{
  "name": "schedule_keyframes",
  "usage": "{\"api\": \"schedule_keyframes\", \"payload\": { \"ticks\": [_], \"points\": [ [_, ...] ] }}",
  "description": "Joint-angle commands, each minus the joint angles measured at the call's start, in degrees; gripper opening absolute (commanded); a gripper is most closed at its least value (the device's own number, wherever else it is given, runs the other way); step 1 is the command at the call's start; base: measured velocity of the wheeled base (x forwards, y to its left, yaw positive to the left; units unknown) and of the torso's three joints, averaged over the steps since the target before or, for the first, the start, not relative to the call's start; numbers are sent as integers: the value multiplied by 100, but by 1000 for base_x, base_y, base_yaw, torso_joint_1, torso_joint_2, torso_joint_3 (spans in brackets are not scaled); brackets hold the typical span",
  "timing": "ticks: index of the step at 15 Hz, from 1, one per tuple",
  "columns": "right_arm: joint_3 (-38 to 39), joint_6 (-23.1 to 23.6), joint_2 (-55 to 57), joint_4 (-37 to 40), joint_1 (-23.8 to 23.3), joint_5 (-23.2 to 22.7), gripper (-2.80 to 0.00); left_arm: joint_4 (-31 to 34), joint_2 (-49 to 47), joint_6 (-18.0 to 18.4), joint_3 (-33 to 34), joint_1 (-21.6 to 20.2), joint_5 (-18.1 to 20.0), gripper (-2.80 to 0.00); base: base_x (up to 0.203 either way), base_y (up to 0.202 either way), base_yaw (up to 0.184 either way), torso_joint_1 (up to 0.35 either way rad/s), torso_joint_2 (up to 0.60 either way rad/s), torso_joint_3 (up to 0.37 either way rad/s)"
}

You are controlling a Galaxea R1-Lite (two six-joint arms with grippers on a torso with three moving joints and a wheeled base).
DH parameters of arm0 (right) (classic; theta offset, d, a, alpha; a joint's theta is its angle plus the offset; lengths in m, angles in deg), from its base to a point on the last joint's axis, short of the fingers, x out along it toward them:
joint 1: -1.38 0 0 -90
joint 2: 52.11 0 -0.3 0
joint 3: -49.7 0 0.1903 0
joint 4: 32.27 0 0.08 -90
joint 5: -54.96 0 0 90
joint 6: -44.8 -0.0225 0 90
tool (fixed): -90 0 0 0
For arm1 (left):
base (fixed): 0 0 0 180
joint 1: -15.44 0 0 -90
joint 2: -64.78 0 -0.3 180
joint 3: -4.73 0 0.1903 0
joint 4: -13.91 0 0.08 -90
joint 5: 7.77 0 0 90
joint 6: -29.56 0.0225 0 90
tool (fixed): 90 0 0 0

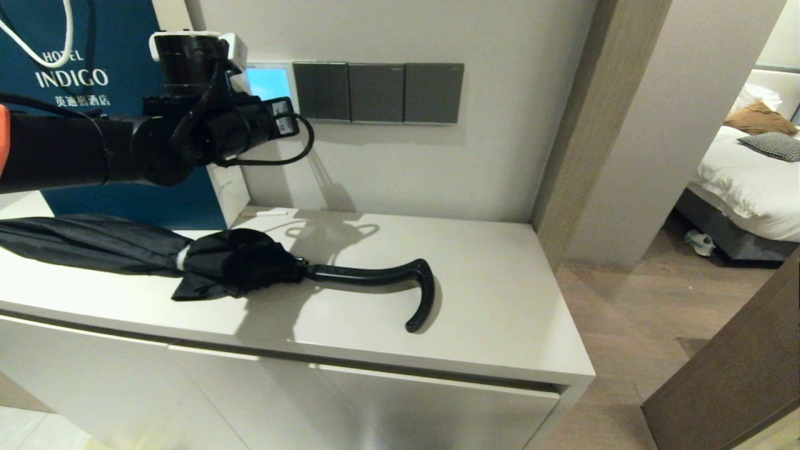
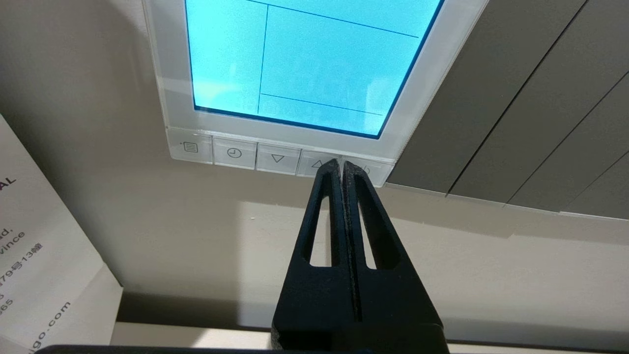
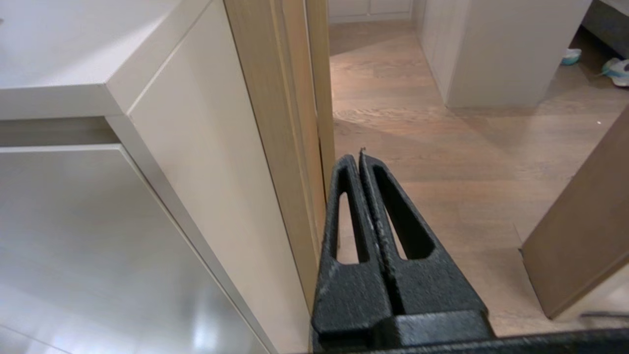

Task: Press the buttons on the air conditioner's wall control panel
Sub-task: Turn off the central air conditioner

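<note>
Your left gripper (image 2: 340, 164), fingers pressed together, sits on the seam between two pale buttons (image 2: 277, 159) under the small white thermostat panel (image 2: 417, 88)'s lit screen: risk of pressing both. Right gripper (image 3: 360, 156), fingers together too, hangs low, far from the panel.

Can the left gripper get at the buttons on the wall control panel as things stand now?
Probably yes: the left gripper, shut, has its tips at the buttons under the wall control panel, nothing between.

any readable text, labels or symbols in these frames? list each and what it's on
"HOTEL INDIGO": white print on the blue paper bag; the Chinese line below reads 英迪格酒店.
"...go.com", "号13幢": cut-off fragments on the bag's white side.
Buttons on the control panel: list, clock, down-triangle icons; two more behind the left gripper.
Screen: no digits legible.
</note>
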Motion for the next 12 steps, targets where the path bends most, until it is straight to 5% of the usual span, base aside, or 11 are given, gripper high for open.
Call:
{"api": "schedule_keyframes", "payload": {
  "ticks": [1, 12],
  "points": [
    [0, 2, 8, 0, 0, 2, -280, -49, 23, -17, 124, 1, -12, -280, 0, 0, 0, 0, 0, 0],
    [0, 2, 8, 0, 0, 2, -280, -63, 44, -19, 151, 3, -15, -280, 0, 0, 0, 0, 0, 0]
  ]
}}
